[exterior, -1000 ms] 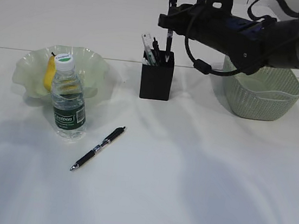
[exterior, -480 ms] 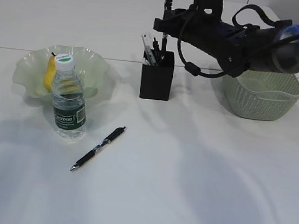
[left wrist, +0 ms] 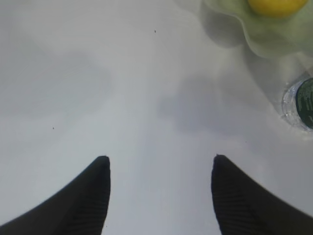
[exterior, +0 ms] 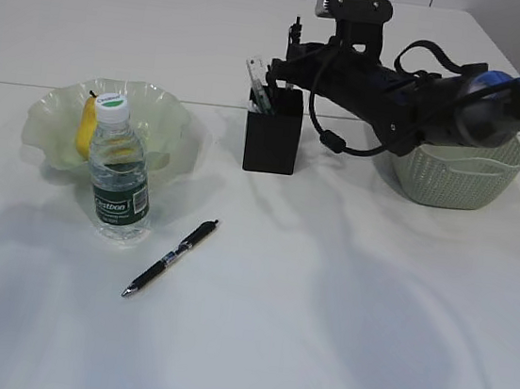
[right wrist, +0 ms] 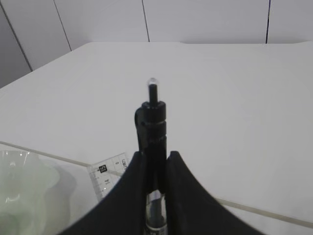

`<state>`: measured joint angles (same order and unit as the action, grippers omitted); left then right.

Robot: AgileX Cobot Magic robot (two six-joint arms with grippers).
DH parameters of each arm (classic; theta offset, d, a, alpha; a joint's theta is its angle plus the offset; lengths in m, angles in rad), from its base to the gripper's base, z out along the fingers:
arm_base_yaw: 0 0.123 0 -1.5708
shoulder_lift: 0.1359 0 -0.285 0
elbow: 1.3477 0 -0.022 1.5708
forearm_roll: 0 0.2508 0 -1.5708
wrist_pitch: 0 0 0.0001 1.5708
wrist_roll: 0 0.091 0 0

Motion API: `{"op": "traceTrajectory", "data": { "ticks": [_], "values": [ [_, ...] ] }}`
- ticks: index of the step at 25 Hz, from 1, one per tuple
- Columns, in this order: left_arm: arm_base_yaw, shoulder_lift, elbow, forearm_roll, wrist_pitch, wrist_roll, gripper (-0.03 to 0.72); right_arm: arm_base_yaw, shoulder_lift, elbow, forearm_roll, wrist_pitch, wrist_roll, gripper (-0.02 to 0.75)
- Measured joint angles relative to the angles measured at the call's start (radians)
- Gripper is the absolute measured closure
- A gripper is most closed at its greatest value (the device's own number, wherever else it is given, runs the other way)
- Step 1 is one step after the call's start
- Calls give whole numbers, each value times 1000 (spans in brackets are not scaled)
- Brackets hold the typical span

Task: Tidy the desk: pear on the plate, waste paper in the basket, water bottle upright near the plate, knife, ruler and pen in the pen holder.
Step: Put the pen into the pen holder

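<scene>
nearest me on the counter (exterior: 337, 337) a black pen (exterior: 169, 258) lies loose, not yet collected. behind it the water bottle (exterior: 118, 172) stands upright just in front of the plate (exterior: 170, 117), which holds the pear (exterior: 86, 124), so i judge those steps done. my left hand (left wrist: 159, 196) hovers over bare counter, jaws well apart, holding nothing. farther back my right hand (right wrist: 152, 196) is closed tight on a second pen (right wrist: 151, 122), upright over the pen holder (exterior: 271, 141), where the ruler (exterior: 256, 75) sits; the basket (exterior: 458, 167) lies behind.
</scene>
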<state>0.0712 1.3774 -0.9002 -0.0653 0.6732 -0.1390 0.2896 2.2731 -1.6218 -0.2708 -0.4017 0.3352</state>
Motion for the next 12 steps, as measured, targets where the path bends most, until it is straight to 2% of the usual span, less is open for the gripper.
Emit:
{"op": "traceTrajectory", "data": {
  "ticks": [6,9,12],
  "values": [
    [0,0,0,0,0,1,232,-1,15,0,-12,0,0,668],
    [0,0,0,0,-2,1,232,-1,15,-1,-24,-1,0,615],
    [0,0,0,0,-2,1,232,-1,15,-1,-27,-2,0,531]
  ]
}}
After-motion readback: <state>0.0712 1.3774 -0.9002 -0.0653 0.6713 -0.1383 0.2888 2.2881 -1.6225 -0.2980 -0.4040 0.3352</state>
